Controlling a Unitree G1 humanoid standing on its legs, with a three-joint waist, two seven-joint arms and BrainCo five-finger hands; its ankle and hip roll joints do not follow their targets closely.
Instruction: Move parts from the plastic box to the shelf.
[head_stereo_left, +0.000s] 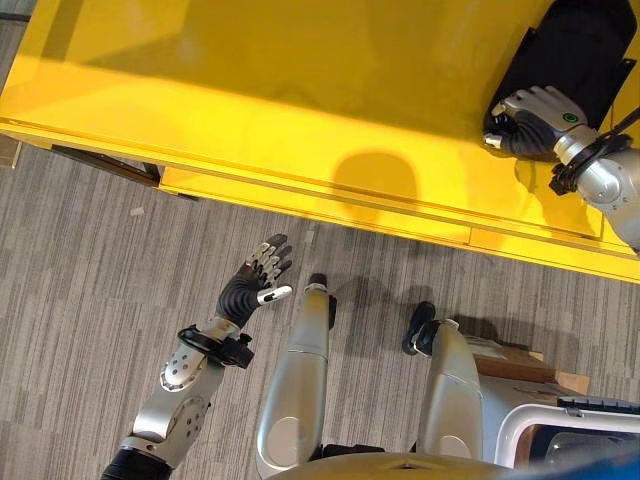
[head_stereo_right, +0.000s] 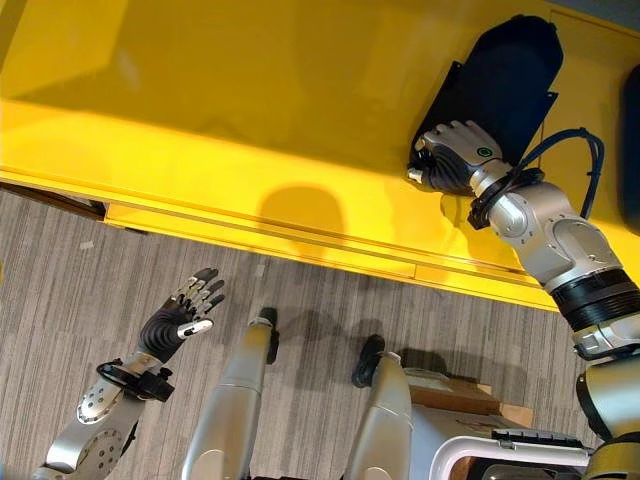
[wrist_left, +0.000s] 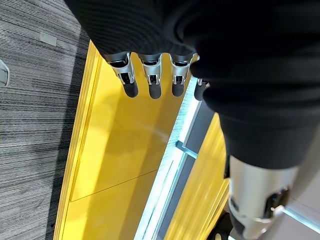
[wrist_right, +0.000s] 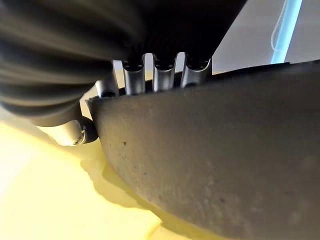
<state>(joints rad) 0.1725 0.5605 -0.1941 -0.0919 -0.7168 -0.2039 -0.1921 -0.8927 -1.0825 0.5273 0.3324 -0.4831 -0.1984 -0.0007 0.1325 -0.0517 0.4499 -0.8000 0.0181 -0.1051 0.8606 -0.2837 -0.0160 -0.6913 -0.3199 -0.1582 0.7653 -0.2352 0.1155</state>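
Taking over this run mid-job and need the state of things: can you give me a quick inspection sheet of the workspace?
Surface: yellow shelf, a broad flat top running across the head views.
Job's things: black part lying on the yellow shelf at the robot's right.
Clutter: cardboard box on the floor by the robot's right side.
Robot hands: right robot hand on the near end of the black part, fingers curled over its edge; left robot hand held over the floor, fingers straight, holding nothing.
Cables: nothing seen apart from the robot's own.
Surroundings: grey striped carpet floor in front of the shelf.
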